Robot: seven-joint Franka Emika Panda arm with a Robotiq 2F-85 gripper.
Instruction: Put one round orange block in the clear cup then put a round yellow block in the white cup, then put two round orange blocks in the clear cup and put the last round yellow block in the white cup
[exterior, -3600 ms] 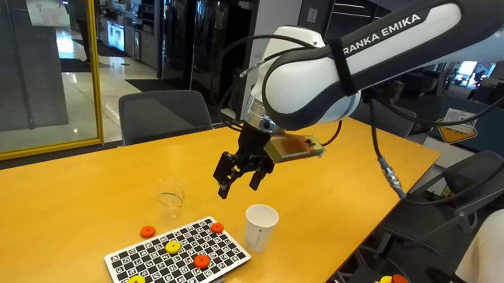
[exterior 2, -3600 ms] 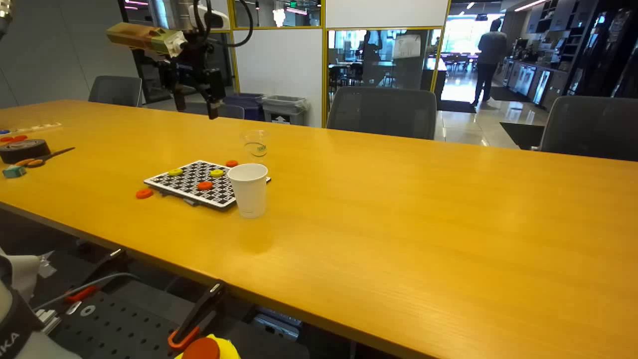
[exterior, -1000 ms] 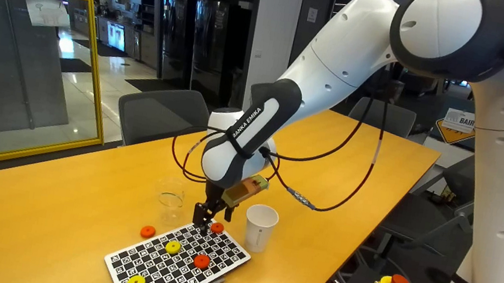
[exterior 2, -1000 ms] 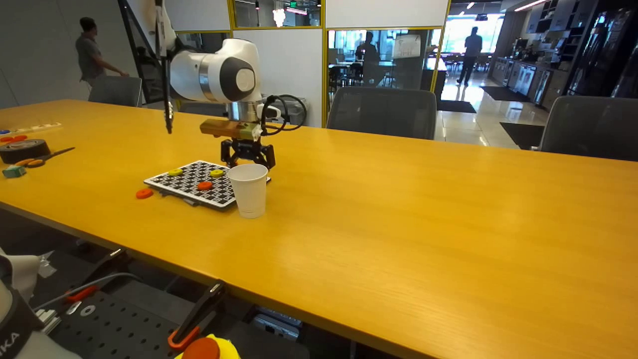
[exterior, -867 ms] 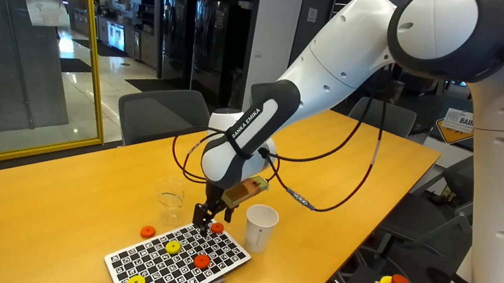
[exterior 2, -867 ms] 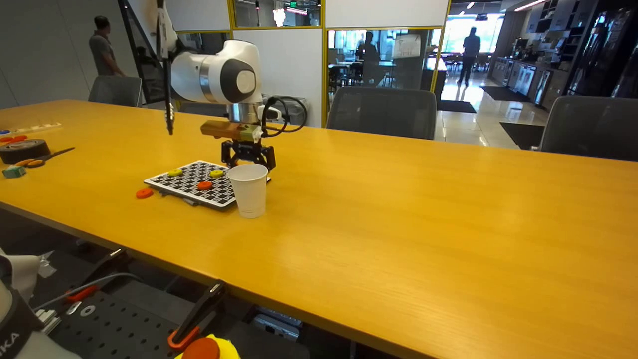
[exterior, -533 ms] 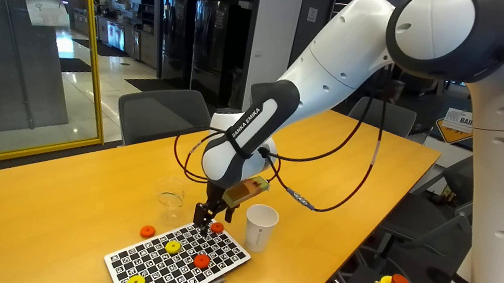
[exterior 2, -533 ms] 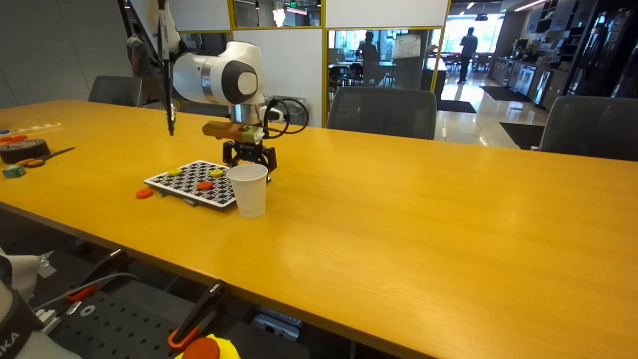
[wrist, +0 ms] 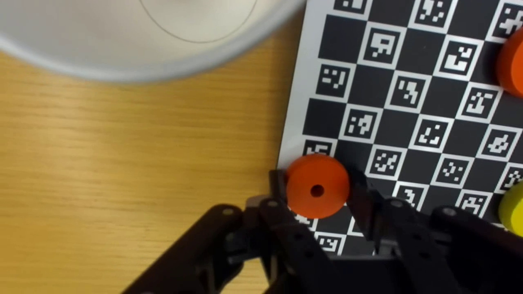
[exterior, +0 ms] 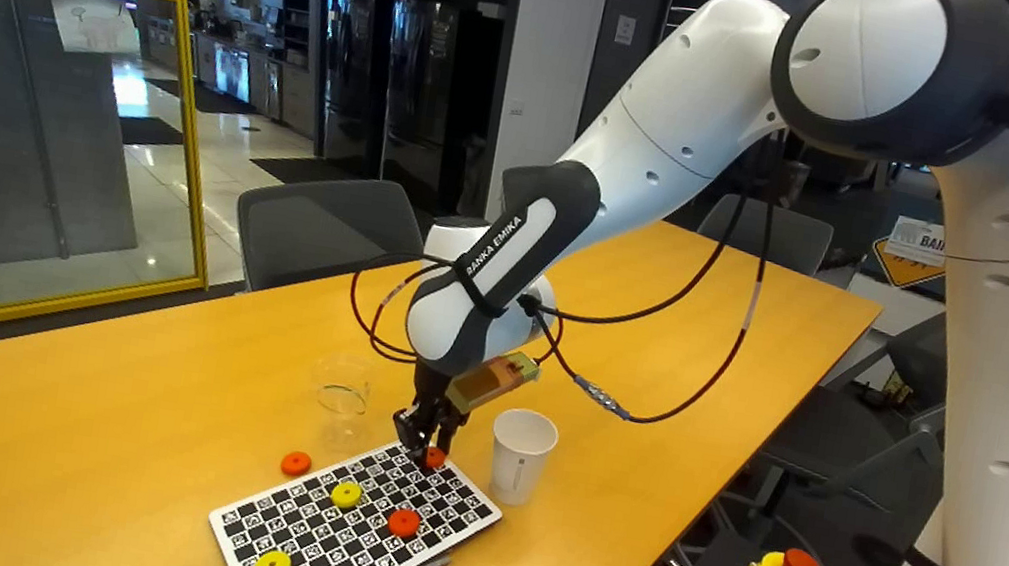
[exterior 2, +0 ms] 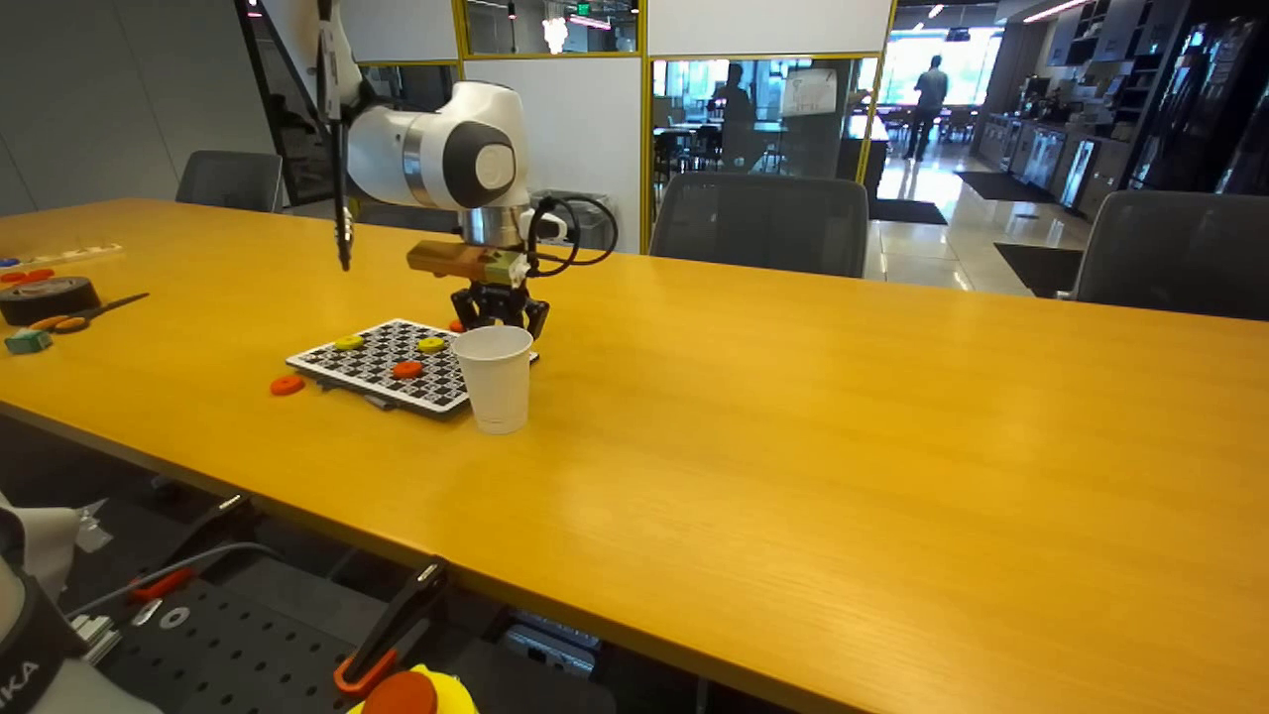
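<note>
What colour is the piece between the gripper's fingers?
Orange-red; the round block shows best in the wrist view.

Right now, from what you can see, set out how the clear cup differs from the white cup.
The clear cup is see-through, the table showing through it; the white cup is opaque. The clear cup stands beside a long side of the checkered board; the white cup stands beside a short side. Both cups stand upright on the table, off the board.

Gap between claw (wrist: 317,185) and white cup (exterior: 519,465)
</note>
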